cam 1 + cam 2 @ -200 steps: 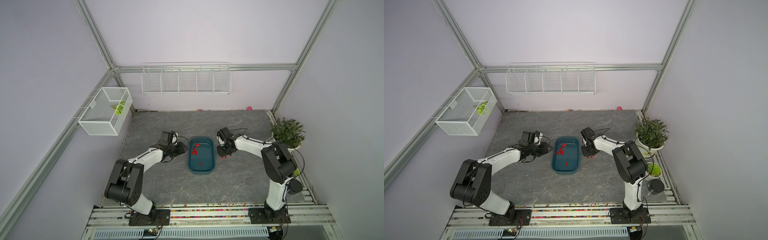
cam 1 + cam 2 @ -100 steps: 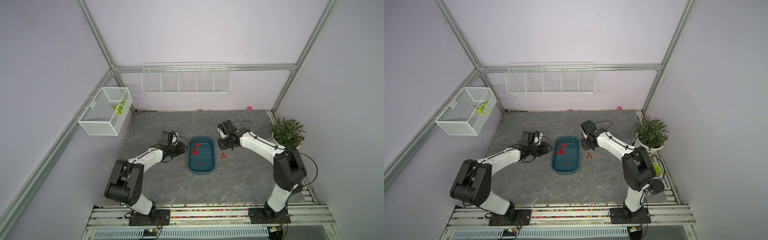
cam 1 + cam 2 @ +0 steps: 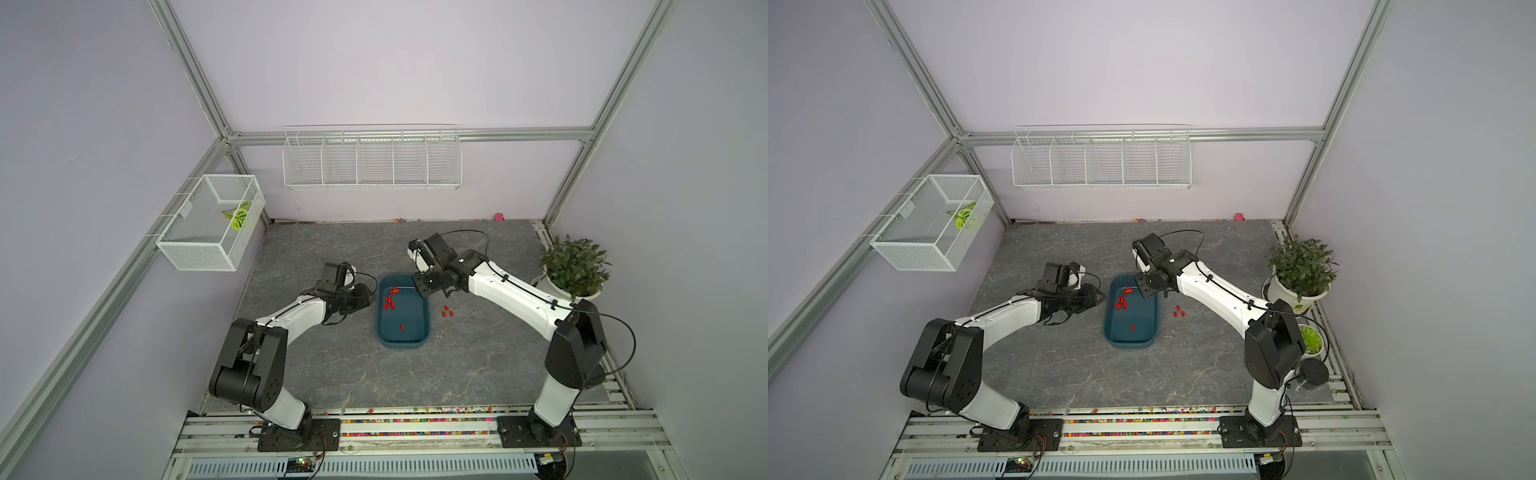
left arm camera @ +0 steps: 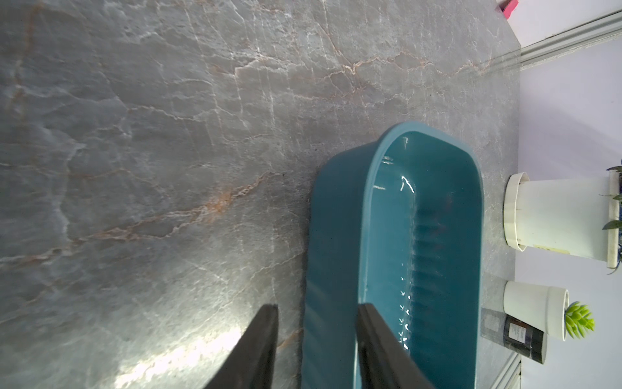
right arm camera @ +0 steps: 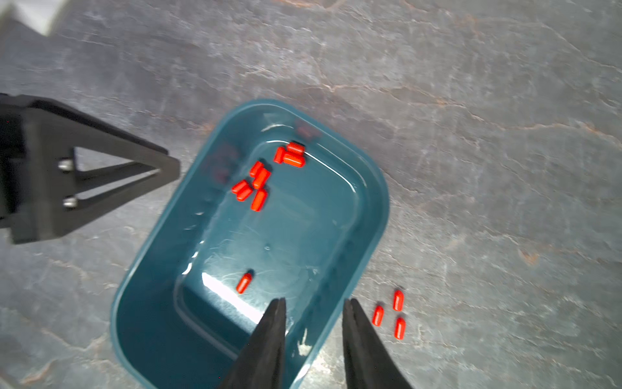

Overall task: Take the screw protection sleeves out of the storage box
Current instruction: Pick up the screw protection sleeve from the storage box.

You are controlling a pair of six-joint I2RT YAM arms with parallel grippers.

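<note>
Swinging in from the tabletop at the box's 3 o'clock side, the right arm (image 3: 511,297) has stretched out and carried the right gripper (image 5: 314,299) over the storage box (image 3: 411,311). We now see it hanging above the 1 o'clock corner. From the raised elbow the forearm runs long toward 10 o'clock, wrist tipped down. Its jaws stand apart and bare, one finger over the box floor, its mate above the rim.

Across the way the left arm (image 3: 291,318) hasn't budged: elbow folded by its base, forearm reaching flat toward 2 o'clock, wrist rolled onto its side. We've got the left gripper (image 4: 317,305) lying low at the box's 10 o'clock side, jaws partly apart, tips right by the wall. Whether they touch it we cannot tell.

Inside the box, eight screw protection sleeves (image 5: 259,178) bunch up around 11 o'clock, and a single sleeve (image 5: 244,283) sits toward 6 o'clock. Three sleeves (image 5: 399,299) lie on the grey table (image 3: 478,365), just beside the box at 3 o'clock.
</note>
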